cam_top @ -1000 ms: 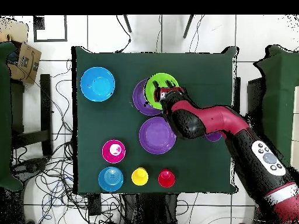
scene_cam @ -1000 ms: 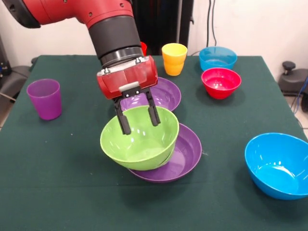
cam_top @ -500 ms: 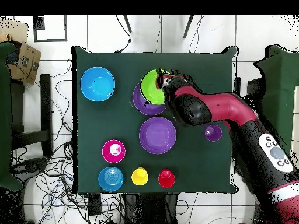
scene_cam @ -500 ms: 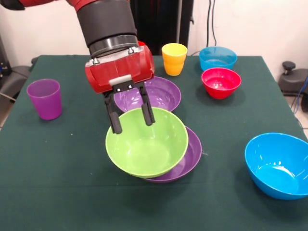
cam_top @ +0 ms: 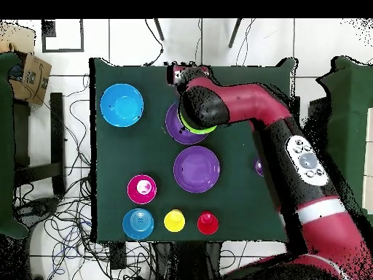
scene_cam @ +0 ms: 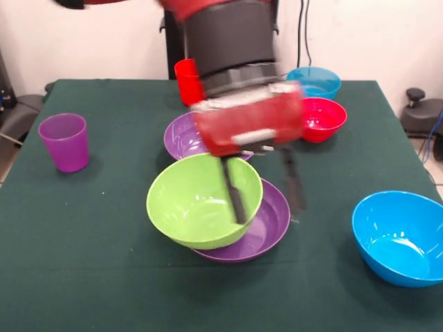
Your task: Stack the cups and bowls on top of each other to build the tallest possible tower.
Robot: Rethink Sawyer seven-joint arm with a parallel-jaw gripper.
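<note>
Lime green bowl (scene_cam: 201,200) sits tilted inside the purple bowl (scene_cam: 266,225) at mid-desk (scene_cam: 83,242); your end effector (scene_cam: 266,190), fingers spread and empty, hangs blurred over its right rim.

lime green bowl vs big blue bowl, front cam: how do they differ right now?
The glossy lime green plastic bowl sits tilted inside a purple bowl; the large glossy blue plastic bowl rests alone on the green table. The green one is mid-table, with one of the gripper's black fingers over its rim; the blue one is off at the table's edge, away from the arm. Both are round, open side up and empty.
</note>
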